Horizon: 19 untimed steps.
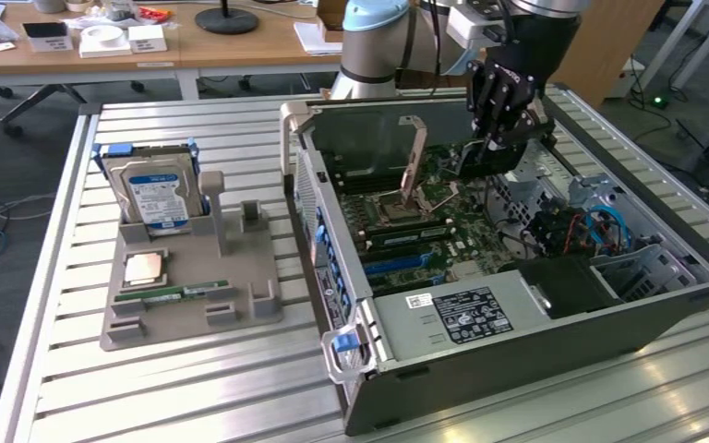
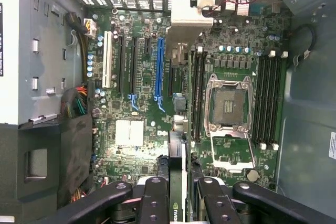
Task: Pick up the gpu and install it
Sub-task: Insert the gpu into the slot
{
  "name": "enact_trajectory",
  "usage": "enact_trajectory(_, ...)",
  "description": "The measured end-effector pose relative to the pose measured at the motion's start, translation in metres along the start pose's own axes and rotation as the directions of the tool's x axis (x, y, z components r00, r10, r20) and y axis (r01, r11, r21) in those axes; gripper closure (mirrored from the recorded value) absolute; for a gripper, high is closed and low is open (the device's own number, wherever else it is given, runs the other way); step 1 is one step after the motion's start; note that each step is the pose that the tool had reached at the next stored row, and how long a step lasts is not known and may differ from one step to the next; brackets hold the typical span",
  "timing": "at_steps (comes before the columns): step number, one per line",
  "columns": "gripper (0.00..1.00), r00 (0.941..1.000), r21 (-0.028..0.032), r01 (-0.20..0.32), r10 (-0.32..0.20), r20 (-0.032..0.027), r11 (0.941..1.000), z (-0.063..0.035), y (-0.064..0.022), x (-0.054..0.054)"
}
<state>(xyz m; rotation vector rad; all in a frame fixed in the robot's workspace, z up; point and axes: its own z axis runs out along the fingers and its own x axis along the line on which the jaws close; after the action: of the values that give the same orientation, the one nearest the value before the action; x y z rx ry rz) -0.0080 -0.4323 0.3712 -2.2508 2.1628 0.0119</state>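
Note:
My gripper (image 1: 500,138) hangs inside the open computer case (image 1: 515,341), over the far part of the motherboard (image 1: 441,231). It is shut on the gpu (image 1: 475,161), a dark thin card held on edge below the black fingers. In the wrist view the gpu (image 2: 177,182) runs edge-on between the two fingers (image 2: 155,203) of my gripper (image 2: 181,203), above the board. The long blue slot (image 2: 159,66) lies ahead of the card, slightly to one side of its line.
A grey holder (image 1: 188,295) at the exterior view's left carries a hard drive (image 1: 158,194), a CPU (image 1: 145,268) and a memory stick (image 1: 188,292). The case walls, drive cage (image 1: 601,221) and cables surround the board. The CPU socket (image 2: 228,103) stands open.

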Motion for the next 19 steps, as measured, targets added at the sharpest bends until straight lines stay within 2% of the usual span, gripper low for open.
enact_trajectory(13,0.74,1.0,0.0001,-0.001,0.001,0.0,1.0,0.0,0.0,0.0)
enact_trajectory(19,0.74,0.9988,0.001,-0.048,0.048,-0.0004,0.9988,0.0001,0.0,0.0)
